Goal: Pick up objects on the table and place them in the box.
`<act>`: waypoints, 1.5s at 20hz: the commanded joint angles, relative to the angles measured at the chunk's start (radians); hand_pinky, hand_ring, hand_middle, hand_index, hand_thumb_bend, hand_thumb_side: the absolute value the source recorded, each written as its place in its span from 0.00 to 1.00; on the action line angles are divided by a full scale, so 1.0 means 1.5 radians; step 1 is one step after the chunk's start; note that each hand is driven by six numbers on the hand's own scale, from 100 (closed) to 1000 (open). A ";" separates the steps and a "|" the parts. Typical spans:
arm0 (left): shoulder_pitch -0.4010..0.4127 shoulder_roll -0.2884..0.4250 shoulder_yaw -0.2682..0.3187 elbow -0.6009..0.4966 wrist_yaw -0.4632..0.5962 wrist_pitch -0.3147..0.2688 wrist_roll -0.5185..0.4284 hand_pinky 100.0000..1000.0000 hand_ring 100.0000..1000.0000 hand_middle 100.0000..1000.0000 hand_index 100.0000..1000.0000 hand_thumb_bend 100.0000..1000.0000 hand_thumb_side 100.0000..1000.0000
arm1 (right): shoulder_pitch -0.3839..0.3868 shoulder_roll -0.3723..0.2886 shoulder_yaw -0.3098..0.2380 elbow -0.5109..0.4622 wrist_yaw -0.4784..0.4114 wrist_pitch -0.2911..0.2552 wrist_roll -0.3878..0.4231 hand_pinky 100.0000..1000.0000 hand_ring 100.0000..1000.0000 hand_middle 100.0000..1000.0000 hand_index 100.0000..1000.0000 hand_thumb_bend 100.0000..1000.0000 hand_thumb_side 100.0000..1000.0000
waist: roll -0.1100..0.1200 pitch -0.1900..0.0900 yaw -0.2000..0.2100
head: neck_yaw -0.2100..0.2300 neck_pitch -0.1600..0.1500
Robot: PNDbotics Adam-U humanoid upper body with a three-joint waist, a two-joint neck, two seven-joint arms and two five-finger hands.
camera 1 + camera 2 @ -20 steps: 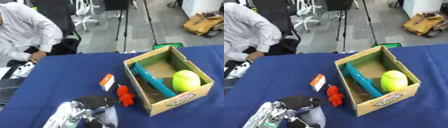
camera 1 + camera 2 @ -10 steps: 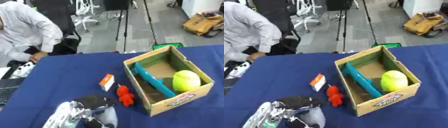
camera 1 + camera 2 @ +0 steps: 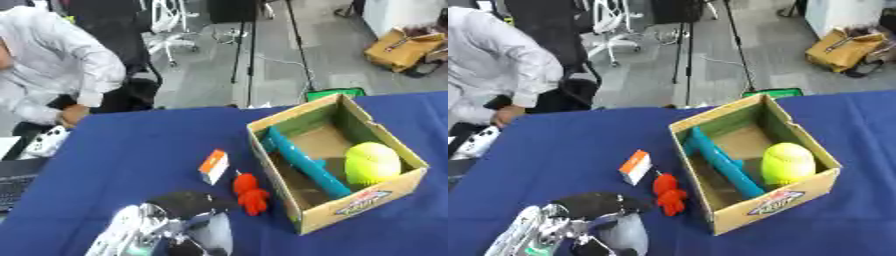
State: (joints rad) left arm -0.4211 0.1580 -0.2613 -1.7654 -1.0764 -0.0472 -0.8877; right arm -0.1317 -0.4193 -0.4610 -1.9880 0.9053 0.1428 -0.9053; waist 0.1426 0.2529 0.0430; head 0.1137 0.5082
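Note:
A cardboard box [image 3: 404, 182] stands open on the blue table at the right. Inside it lie a yellow-green ball [image 3: 371, 162] and a long teal thing [image 3: 302, 165] slanting from its back left corner toward the front. Left of the box, on the cloth, lies a small red toy [image 3: 251, 194]. A small orange and white carton [image 3: 213, 166] sits just beyond it. My left hand [image 3: 182, 204], black with a silver wrist, comes in from the bottom left and lies close to the left of the red toy. It is blurred and I cannot make out its grip. My right hand shows in no view.
A blue cloth covers the table [image 3: 140, 150]. A person in a white shirt [image 3: 61, 70] sits at the far left edge, with a white controller [image 3: 42, 142] and a laptop corner [image 3: 10, 180] near them. Tripods and chairs stand on the floor beyond.

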 commanded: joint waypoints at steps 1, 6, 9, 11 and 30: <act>-0.007 0.005 0.006 -0.017 -0.008 0.004 0.013 0.00 0.33 0.71 1.00 0.07 0.08 | -0.004 -0.020 -0.004 -0.008 -0.001 0.003 -0.001 0.82 0.81 0.65 0.67 0.00 0.75 | -0.004 -0.009 0.000 | 0.000 -0.007; -0.010 0.003 0.006 -0.018 -0.010 0.006 0.018 0.00 0.30 0.68 1.00 0.06 0.08 | -0.005 -0.020 -0.004 -0.008 -0.002 0.003 -0.001 0.82 0.81 0.65 0.67 0.00 0.74 | -0.003 -0.009 0.000 | 0.000 -0.007; -0.012 0.003 0.007 -0.022 -0.009 0.008 0.019 0.00 0.29 0.67 1.00 0.05 0.08 | -0.005 -0.020 -0.003 -0.008 -0.001 0.003 -0.001 0.82 0.81 0.65 0.67 0.00 0.74 | -0.003 -0.009 0.000 | 0.000 -0.007; -0.015 0.003 0.008 -0.026 -0.008 0.009 0.019 0.00 0.28 0.66 1.00 0.03 0.08 | -0.005 -0.020 -0.003 -0.008 -0.001 0.003 -0.001 0.82 0.81 0.65 0.67 0.00 0.74 | -0.002 -0.009 0.001 | 0.000 -0.007; -0.056 0.006 0.015 -0.050 0.000 0.008 -0.006 0.00 0.22 0.59 1.00 0.02 0.07 | -0.004 -0.026 -0.006 -0.008 -0.002 0.003 -0.001 0.82 0.81 0.66 0.66 0.00 0.73 | 0.001 -0.015 0.005 | -0.004 -0.005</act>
State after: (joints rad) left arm -0.4892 0.1580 -0.2491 -1.8178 -1.0821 -0.0350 -0.8908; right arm -0.1321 -0.4260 -0.4614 -1.9880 0.9052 0.1437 -0.9047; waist 0.1515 0.2489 0.0494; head 0.1086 0.5081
